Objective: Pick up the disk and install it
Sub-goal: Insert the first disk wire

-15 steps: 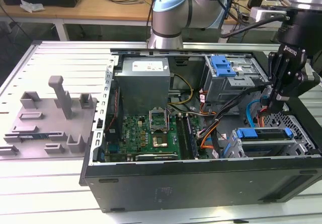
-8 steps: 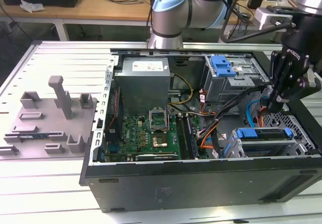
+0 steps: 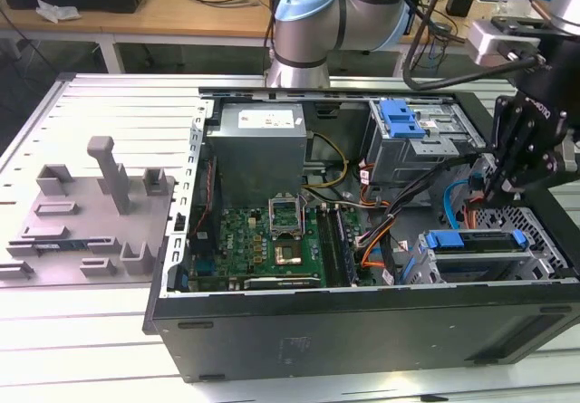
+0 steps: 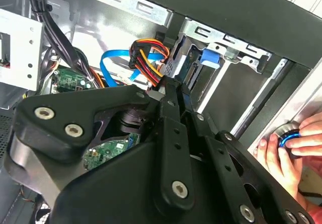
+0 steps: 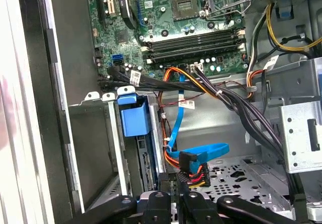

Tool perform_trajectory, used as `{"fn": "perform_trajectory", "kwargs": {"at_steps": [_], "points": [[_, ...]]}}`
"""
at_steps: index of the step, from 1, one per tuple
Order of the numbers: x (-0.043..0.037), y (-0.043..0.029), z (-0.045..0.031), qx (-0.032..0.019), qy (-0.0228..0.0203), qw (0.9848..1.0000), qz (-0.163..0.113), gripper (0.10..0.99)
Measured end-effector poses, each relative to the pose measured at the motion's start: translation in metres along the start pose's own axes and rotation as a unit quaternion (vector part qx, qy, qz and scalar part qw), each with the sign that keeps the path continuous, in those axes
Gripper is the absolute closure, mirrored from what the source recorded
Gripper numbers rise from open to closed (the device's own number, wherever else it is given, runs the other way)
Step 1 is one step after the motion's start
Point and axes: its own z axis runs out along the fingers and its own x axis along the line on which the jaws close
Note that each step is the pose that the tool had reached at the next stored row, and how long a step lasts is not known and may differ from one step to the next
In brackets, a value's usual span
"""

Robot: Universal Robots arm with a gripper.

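Disk (image 3: 473, 251) flat in drive bay (image 3: 540, 229), long axis across the exterior view, pincer (image 3: 497, 188) clenched nearby

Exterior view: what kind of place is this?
Probably a robotics lab workbench: an open desktop computer case lies on a slatted metal table, a robot arm over it, cluttered wooden desks behind.

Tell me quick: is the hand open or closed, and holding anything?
Hand: closed, at the cable plug; not holding the disk.
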Motion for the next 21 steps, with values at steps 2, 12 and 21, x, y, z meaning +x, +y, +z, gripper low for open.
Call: {"fn": "perform_trajectory", "kwargs": {"at_steps": [2, 12, 21], "points": [[0.0013, -0.0004, 0.0002, 0.0, -0.0013, 1.0, -0.002, 0.922], [0.0061, -0.0017, 0.0005, 0.0014, -0.0018, 0.9999, -0.013, 0.922], [0.0215, -0.0067, 0.0022, 0.0022, -0.0021, 0.9998, -0.02, 0.922]]}}
